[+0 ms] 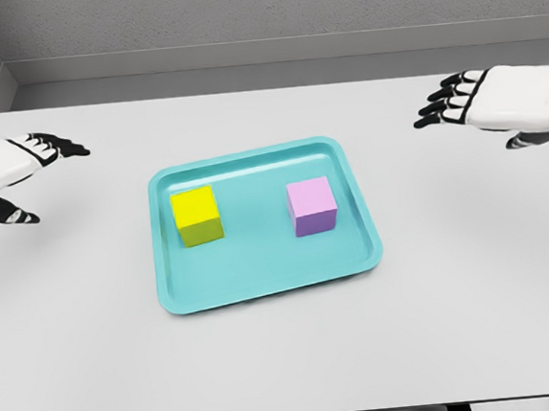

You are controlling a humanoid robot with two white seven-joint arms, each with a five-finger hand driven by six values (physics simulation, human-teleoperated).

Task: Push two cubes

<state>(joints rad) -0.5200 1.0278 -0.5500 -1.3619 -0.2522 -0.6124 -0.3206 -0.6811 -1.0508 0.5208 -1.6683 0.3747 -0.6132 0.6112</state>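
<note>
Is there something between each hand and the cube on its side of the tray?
Only the tray's raised rim. The left hand is outside the tray, left of the yellow cube; the right hand is outside it, right of the pink cube. Nothing else lies on the table.

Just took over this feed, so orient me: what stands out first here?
A shallow turquoise tray sits mid-table, holding a bright yellow cube on its left and a pale purple cube on its right, apart. The white left hand and right hand flank it, open and touching nothing.
</note>
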